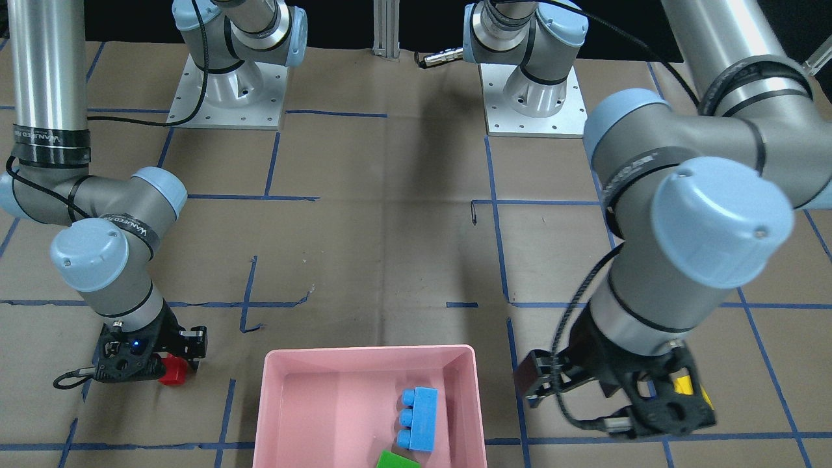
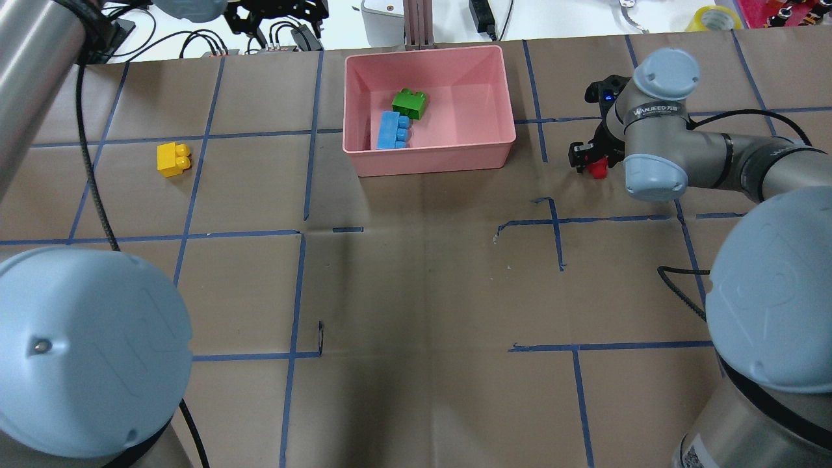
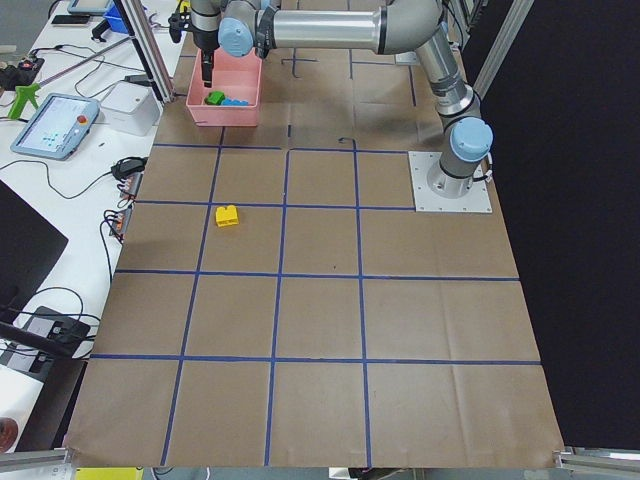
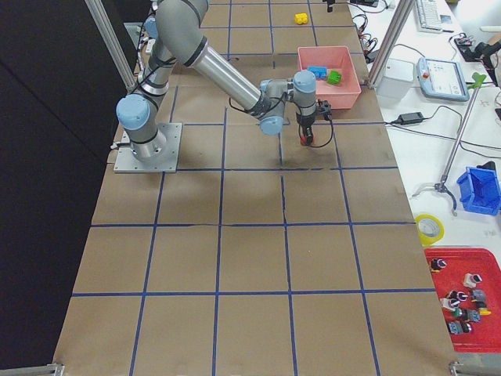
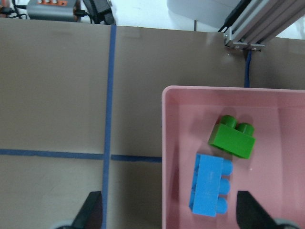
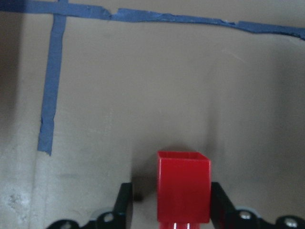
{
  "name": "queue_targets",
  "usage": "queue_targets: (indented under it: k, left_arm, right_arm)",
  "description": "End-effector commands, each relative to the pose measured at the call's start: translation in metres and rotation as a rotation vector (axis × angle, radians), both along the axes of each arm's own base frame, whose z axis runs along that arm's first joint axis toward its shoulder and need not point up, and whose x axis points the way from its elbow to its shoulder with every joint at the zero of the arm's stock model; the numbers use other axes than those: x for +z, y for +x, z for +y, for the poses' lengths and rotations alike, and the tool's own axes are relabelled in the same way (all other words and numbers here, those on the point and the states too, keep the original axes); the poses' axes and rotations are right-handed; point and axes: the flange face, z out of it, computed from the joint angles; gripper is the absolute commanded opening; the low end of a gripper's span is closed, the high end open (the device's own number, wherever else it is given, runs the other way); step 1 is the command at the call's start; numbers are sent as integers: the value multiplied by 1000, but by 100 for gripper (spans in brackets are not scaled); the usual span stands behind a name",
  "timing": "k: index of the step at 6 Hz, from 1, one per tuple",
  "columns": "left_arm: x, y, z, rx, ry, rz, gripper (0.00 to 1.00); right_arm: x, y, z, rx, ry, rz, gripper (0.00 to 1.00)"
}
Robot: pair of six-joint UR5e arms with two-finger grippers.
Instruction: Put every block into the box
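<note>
Red plastic fills the space between the right gripper's [image 6: 170, 200] jaws in the right wrist view. The small red brick [image 6: 184, 183] stands there with one finger against its side and a sliver of table showing between it and the other finger. We read those jaws as parted around the brick, not clamped on it.

From there the pink box [image 2: 429, 161] lies sideways, toward the table's middle. In the overhead view it sits to the left of the right gripper, with a strip of bare brown paper between them. We judge that the coming move depends on this: once the grip is sure, a lift and a short carry across that strip, clearing the box's near wall.

Inside the box the blue brick [image 2: 390, 130] and the green brick [image 2: 409, 103] lie side by side, touching.

Over the box's far-side wall hangs the left gripper [image 5: 170, 209], its fingers spread wide and holding nothing.

Farthest out, the yellow brick [image 2: 173, 158] rests on the table, well apart from the box. The left arm is the nearer one to it.
</note>
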Motion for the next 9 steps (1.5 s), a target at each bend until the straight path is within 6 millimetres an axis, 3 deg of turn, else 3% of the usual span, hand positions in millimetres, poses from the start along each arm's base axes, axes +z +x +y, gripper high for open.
queue_targets:
  k: [1,2,3,4,5,6,7,8,9]
  left_arm:
    - [-1,146,17,201,49,3,100]
    - [-22,232,21,276,79,13,100]
    - [-33,289,27,292,87,13,100]
    - [-54,304,23,327,111,22,100]
    - [-80,306,11,407,95,15,100]
    - [-118,300,8,471,129,32,100]
    - [-154,297,10,475,124,30,100]
    - [-186,290,20,468,137,32,100]
    - [-206,286,28,461,107,25,100]
  right_arm:
    - [9,-4,-1,4,7,10,5]
    - [71,-3,-14,13,9,12,3]
    - [128,3,-30,15,52,-7,3]
    - [167,46,-40,73,49,-10,3]
    - [193,96,-38,-9,52,-35,3]
    - [207,173,-27,-129,32,-88,4]
    - [190,239,-27,-134,34,-250,4]
    - [165,278,-53,-106,-66,-379,4]
    - [140,298,-63,-79,-79,-385,5]
